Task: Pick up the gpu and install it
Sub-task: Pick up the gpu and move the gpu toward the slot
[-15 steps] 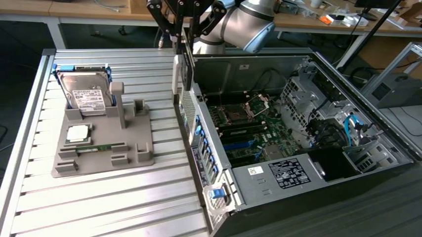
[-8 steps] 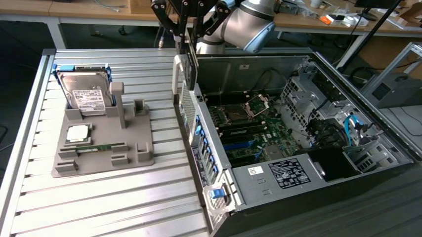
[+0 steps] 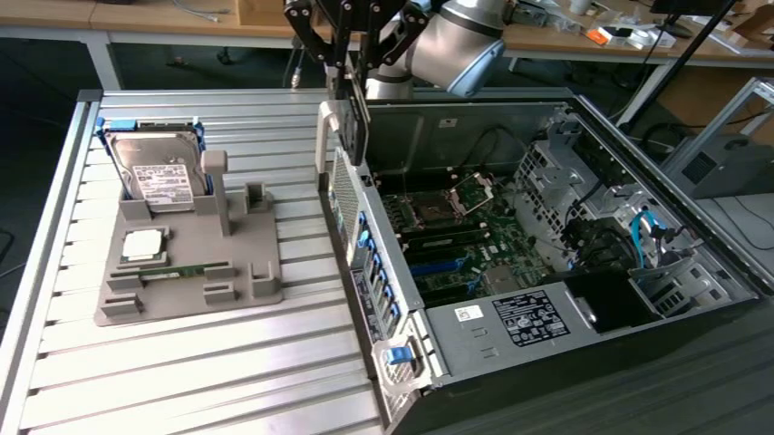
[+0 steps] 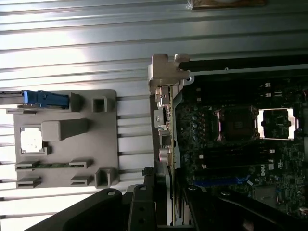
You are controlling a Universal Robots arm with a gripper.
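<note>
**The Hand Held the Card Over the Computer**

The robot's gripper (image 3: 348, 77) was closed on the gpu (image 3: 354, 131). Its fingers pinched the top part of the card from both sides. The card hung down from them, standing on its edge. Its shiny metal end faced the exterior view's back.

The gpu was up in the air, right over the side wall of the open computer case (image 3: 677, 227). That wall was the one nearest the grey holder (image 3: 260, 290). I could not tell if the bottom of the card touched the wall.

In the wrist view, the gpu (image 4: 166, 134) looked like a thin strip. It ran along the edge of the case, between the holder (image 4: 103, 139) and the dark board with the square chip socket (image 4: 236, 122). The card went in between the black fingers (image 4: 144, 207).

The holder sat on the ribbed metal table (image 3: 217, 381), well apart from the card. A silver hard drive (image 3: 163, 172) stood in it. A square chip (image 3: 143, 243) and a green memory stick (image 3: 181, 269) lay there too.
</note>
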